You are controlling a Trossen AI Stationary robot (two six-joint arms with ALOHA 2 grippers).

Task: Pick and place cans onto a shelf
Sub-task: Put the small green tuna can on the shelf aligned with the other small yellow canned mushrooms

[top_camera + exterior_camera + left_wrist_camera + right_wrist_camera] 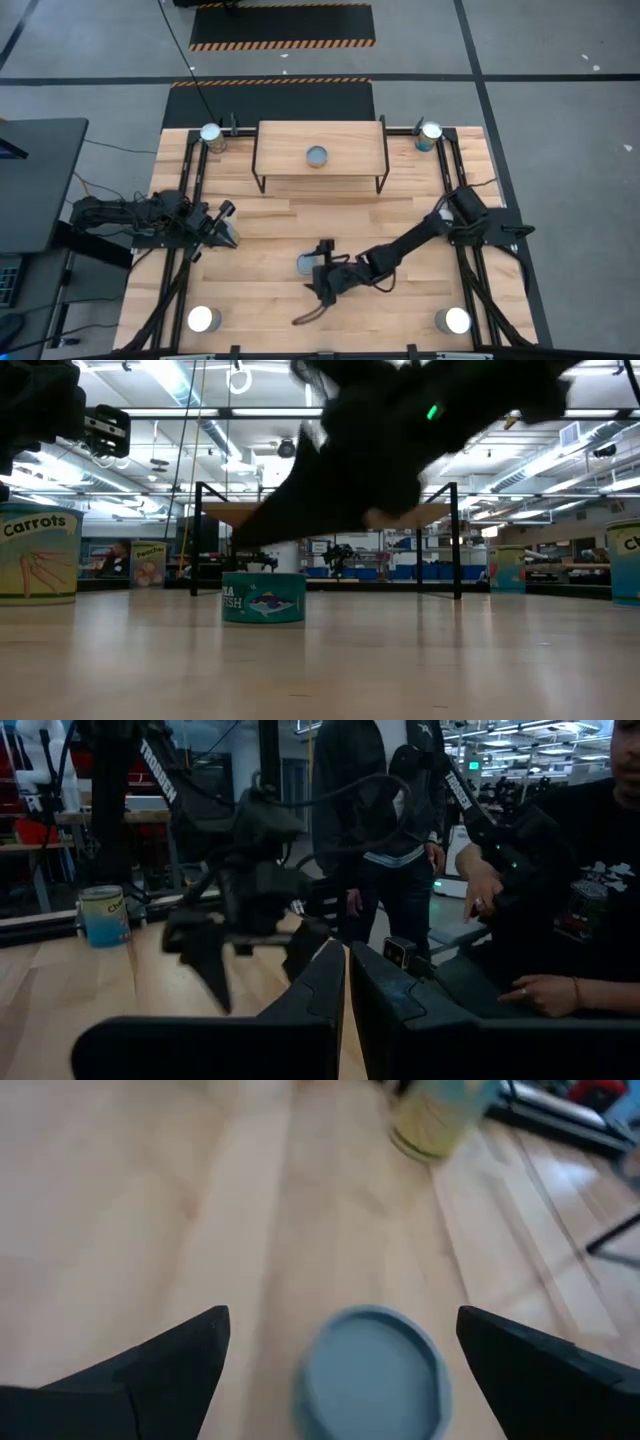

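ok, target can (370,1372): short, squat, dull blue-grey lid, teal side label with fish print in low view. upright on table (270,235) mid-front, well clear of shelf (320,150). right gripper (345,1355) above it, fingers spread wide, can between tips, not gripped. second blue-grey can (316,155) on shelf top. left gripper (226,231) parked at left side, fingers together, empty.
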